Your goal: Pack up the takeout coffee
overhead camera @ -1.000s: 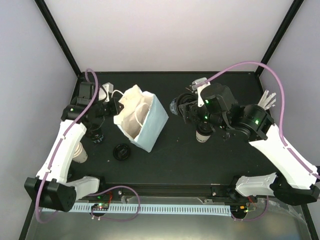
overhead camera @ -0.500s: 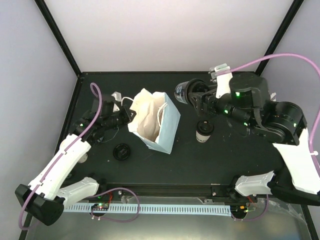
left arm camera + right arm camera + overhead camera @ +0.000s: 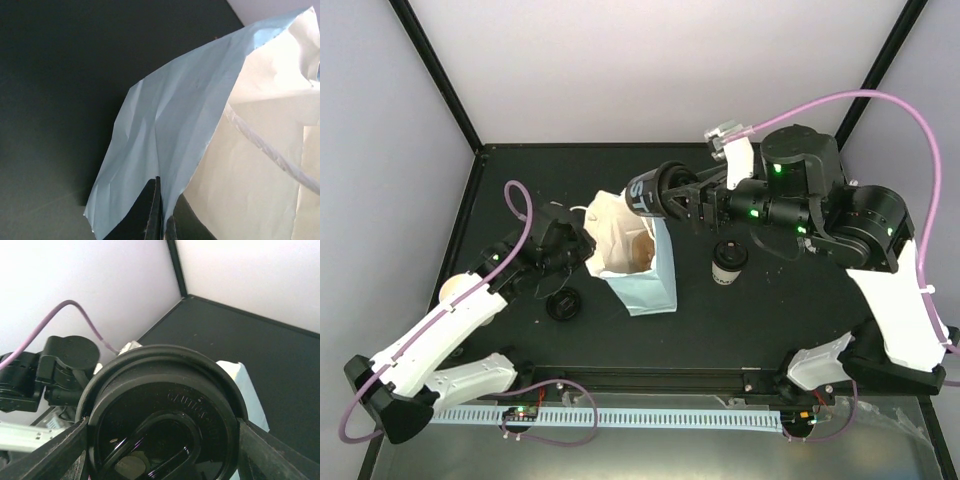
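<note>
My right gripper is shut on a takeout cup, held on its side above the mouth of the light-blue paper bag. In the right wrist view the cup's black lid fills the frame, a finger on each side of it. My left gripper is shut on the bag's left wall; the left wrist view shows its fingers pinching the blue paper. A second cup with a black lid stands on the table right of the bag. Something brown shows inside the bag.
A loose black lid lies on the table left of the bag's base. A cream cup sits at the far left beside my left arm. Black frame posts and pale walls bound the black table.
My right arm has carried the cup leftward from beside the standing cup to above the bag's mouth. My left gripper, shut on the bag, has dragged it to the right and toward me.
</note>
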